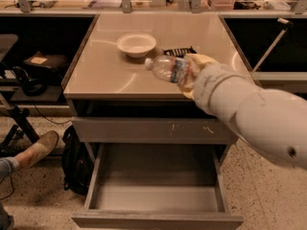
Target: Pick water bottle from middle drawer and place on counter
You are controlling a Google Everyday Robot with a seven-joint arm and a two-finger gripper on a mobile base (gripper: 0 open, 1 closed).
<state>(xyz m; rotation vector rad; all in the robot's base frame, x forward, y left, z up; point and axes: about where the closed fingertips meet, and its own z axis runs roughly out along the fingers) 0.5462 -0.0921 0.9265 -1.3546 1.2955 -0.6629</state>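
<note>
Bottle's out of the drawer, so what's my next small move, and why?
Probably move left above the counter: the gripper, over its front right, is shut on the water bottle, held tilted above bare surface, clear of the bowl.

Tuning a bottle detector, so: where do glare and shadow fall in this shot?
Camera view: warm light; curved glare streaks on the counter beside the bowl; the gripper holds the water bottle above the counter's front, its clear plastic catching highlights; the open middle drawer lies dimmer.
</note>
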